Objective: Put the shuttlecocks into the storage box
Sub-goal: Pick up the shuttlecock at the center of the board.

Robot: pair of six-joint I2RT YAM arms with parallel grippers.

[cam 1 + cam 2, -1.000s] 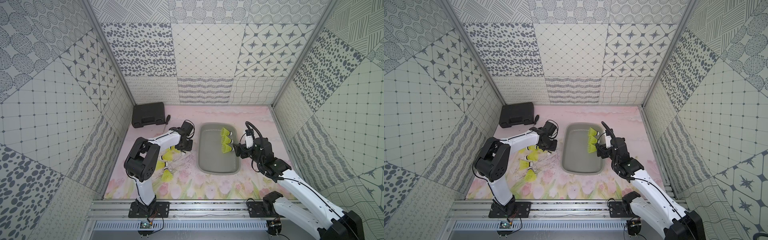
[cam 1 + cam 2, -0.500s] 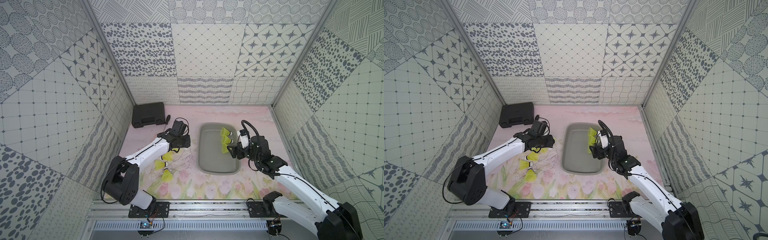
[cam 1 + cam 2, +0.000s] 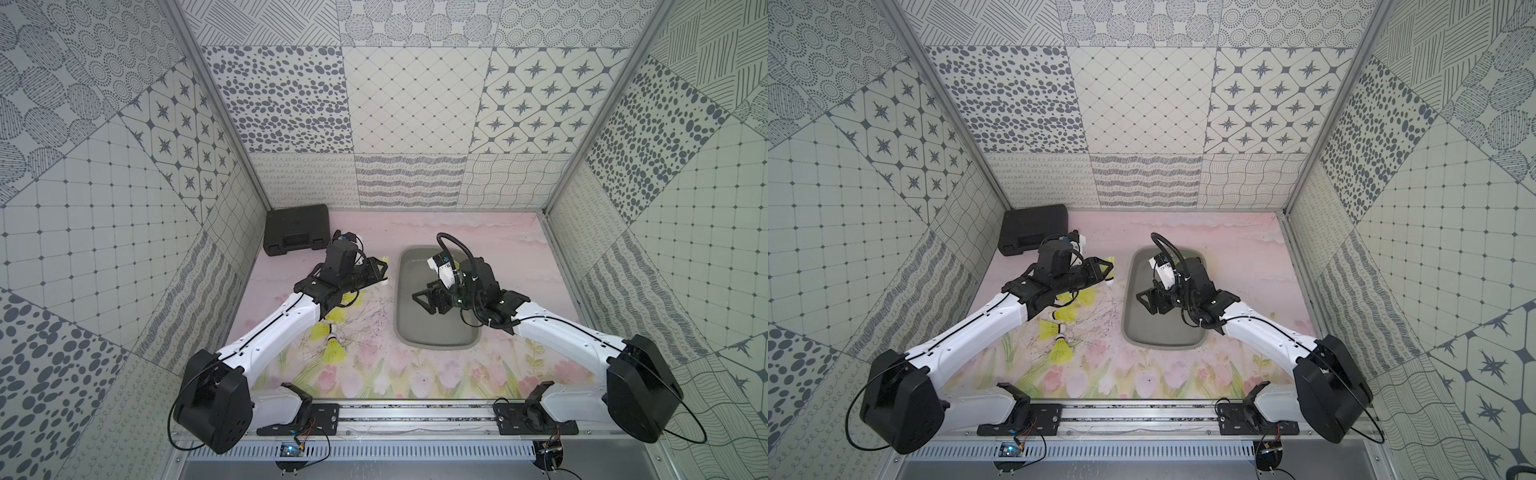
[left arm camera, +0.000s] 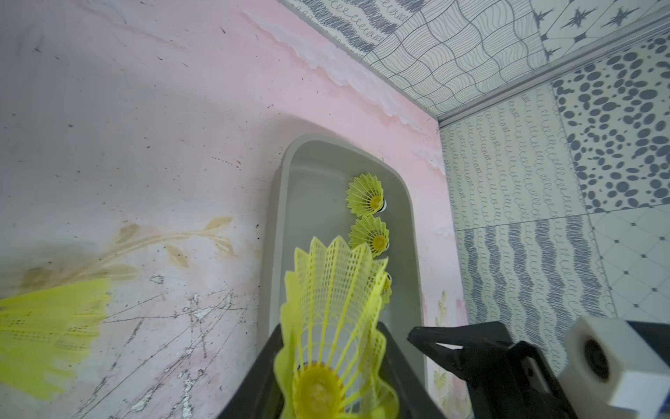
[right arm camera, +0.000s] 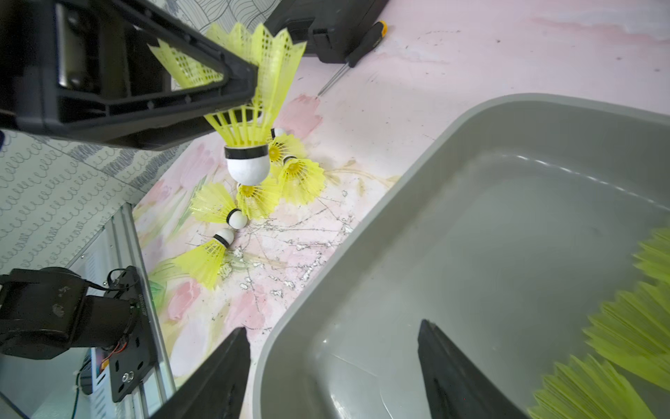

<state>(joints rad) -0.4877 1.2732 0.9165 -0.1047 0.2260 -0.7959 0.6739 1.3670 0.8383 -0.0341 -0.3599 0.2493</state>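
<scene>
1. In both top views, my left gripper squeezes one shuttlecock beside the storage box. My right gripper hangs over the box.
2. Left wrist view: other shuttlecocks lie inside the box.
3. Right wrist view: my right gripper is spread and holds nothing. Loose shuttlecocks lie on the mat.

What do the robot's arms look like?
The left arm and right arm have smooth white links joined by chunky black rounded joints. Thin black cables loop beside them, and a thicker black hose curves above the right wrist. The left end effector and right end effector have black triangular, open-frame fingers.
</scene>
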